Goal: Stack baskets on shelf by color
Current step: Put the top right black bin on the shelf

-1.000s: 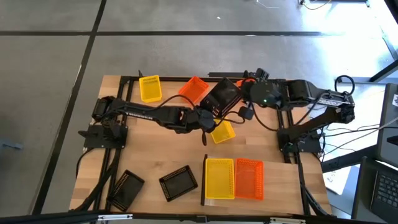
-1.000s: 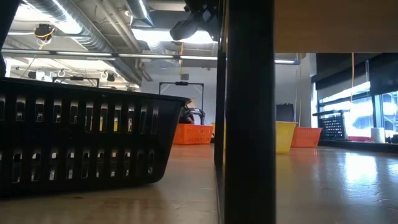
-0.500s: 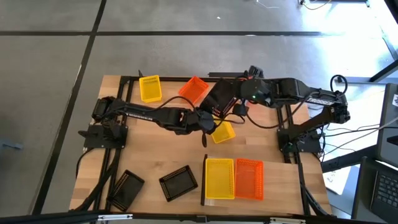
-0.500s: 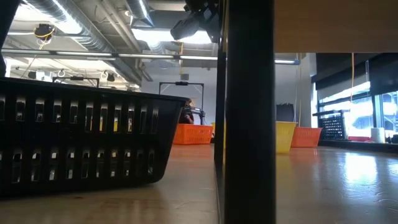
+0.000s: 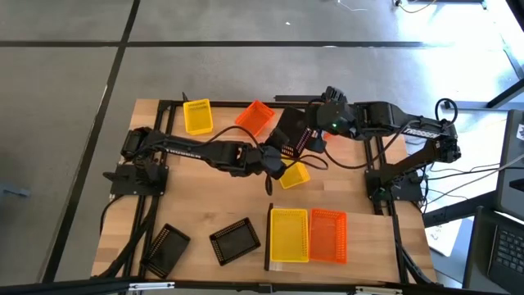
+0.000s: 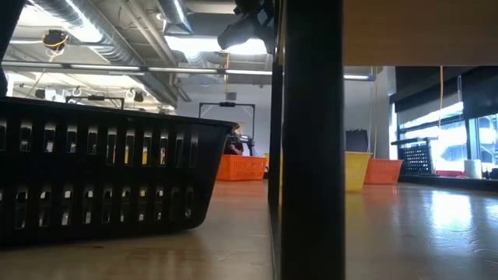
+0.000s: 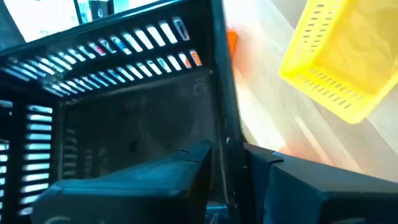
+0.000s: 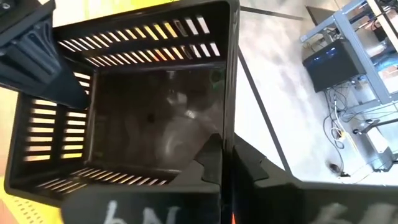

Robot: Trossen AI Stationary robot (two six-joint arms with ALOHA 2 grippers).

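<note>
Grey concrete floor is surrounding the wooden desk [image 5: 205, 205] on every side in the high view, and white lettering is showing on both arms. Nearest the front edge, the shelf [image 5: 269, 238] is lying with its dark upright end piece toward the left, and one yellow basket [image 5: 289, 234] and one orange basket [image 5: 328, 235] are sitting on it side by side. Two black baskets [image 5: 235, 240] are resting on the desk to the left of the shelf, apart from each other, the outer one [image 5: 166, 247] by the front left corner.

Farther back, at mid-desk, a small yellow basket [image 5: 295, 174] is lying tilted just beside the left end effector [image 5: 274, 161]. Both arms are meeting on a lifted black basket [image 5: 291, 133] just beyond it. The left end effector [image 7: 233, 165] is straddling one wall of this basket, its two fingers standing a little apart with the rim between them; whether they are pressing it I cannot tell. The right end effector [image 5: 315, 135] is reaching in from the right, and in its wrist view it [image 8: 229, 158] is closed on the basket's opposite rim, fingers pinching the wall.

Toward the far edge, an orange basket [image 5: 255, 117] is lying tilted near the black one, and another yellow basket [image 5: 197, 115] is sitting well to its left.
</note>
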